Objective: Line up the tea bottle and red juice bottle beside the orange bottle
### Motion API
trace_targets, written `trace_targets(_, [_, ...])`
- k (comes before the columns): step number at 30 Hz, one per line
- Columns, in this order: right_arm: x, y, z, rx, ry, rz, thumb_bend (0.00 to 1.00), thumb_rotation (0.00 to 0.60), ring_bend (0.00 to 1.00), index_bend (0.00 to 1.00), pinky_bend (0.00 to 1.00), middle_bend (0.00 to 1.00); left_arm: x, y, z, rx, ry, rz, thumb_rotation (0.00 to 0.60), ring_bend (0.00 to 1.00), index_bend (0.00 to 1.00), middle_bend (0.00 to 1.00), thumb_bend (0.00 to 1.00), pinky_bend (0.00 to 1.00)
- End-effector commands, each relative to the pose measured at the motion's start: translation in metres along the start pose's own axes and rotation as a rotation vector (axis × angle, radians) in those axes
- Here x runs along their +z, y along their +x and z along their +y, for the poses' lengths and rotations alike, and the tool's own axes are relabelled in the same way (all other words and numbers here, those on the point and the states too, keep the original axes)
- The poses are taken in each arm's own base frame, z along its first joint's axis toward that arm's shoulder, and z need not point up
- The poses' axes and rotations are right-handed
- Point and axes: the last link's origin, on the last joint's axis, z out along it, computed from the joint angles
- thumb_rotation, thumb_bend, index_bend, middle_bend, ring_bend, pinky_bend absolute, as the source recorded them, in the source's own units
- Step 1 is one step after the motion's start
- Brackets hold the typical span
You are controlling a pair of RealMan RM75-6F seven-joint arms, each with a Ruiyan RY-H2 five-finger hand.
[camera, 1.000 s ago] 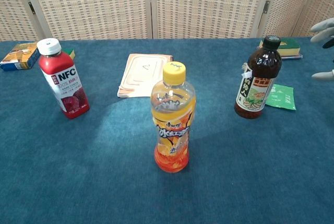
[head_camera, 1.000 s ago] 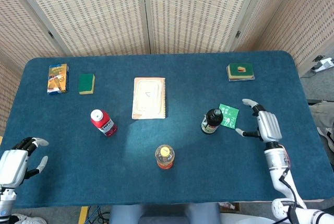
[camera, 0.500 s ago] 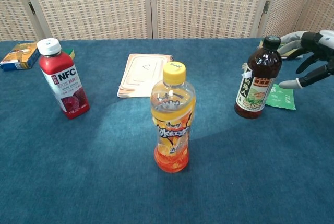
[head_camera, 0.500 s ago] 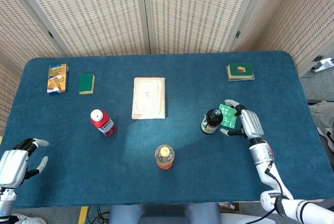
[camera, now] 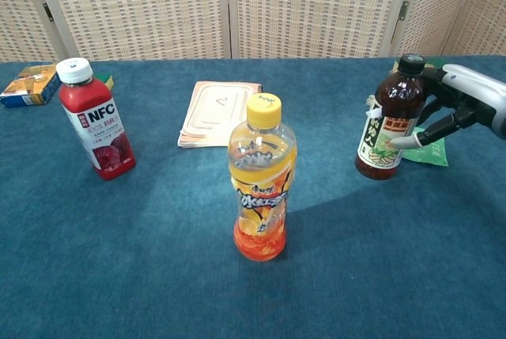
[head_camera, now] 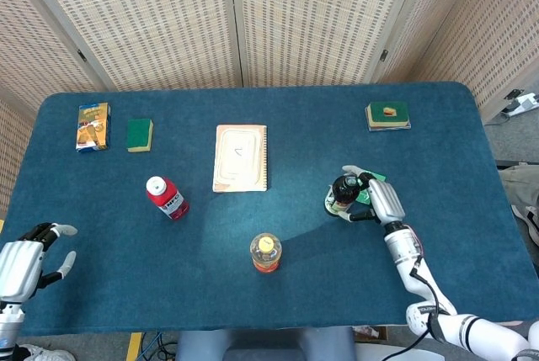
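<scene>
Tea bottle [camera: 389, 120]: upright toward the desk's right edge; right hand [camera: 462, 102] cupped around it, fingers spread, grasp not closed. Red juice bottle [camera: 95, 119]: toward left edge; orange bottle [camera: 262, 179]: near front edge, centre. Left hand [head_camera: 25, 258]: front-left corner, fingers apart, holding nothing.

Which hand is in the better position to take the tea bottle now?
The right hand: its fingers already reach around the tea bottle. The left hand sits at the table's near left corner, far from it.

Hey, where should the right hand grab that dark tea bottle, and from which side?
Probably around the labelled body of the tea bottle, below the narrowing neck, coming from its right. It stands upright, and the right hand is already at that side with fingers spread around it, though a firm grip isn't evident.
</scene>
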Motion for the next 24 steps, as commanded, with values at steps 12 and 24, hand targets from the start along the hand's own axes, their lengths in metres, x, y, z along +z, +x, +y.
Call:
trace_targets(12, [-0.001,0.000,-0.006,-0.009,0.046,0.086,0.14,0.600,0.56,0.55,0.59,0.62,0.000,-0.001,-0.001,0.001,0.003,-0.008,0.600,0.30,0.38,0.42,0.35,0.49])
trace_targets(24, [-0.024,-0.008,-0.033,0.045,0.140,0.011,0.15,0.600,0.57,0.57,0.60,0.64,0.001,-0.001,-0.003,0.016,0.015,-0.012,0.600,0.30,0.38,0.42,0.35,0.49])
